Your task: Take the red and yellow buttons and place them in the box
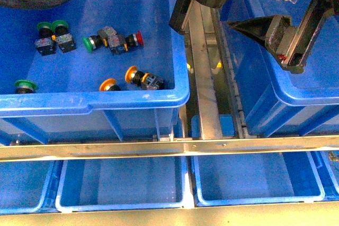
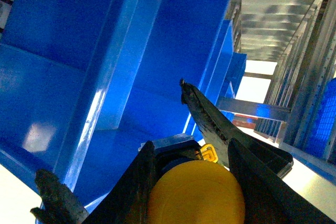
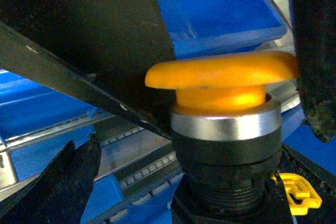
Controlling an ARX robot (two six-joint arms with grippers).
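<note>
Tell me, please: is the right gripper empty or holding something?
Holding. In its wrist view the right gripper is closed on a yellow button, whose cap touches the finger on the right side only.

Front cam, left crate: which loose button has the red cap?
The red button at the right end of the middle cluster, cap pointing right; the rest are green buttons or yellow-orange buttons.

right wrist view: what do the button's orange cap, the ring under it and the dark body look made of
The cap looks like smooth moulded plastic, opaque yellow-orange with a soft sheen. The ring seems to be metal or metallised plastic: silvery, with bright banded reflections. The body is likely matt black plastic, with fine thread-like ridges.
</note>
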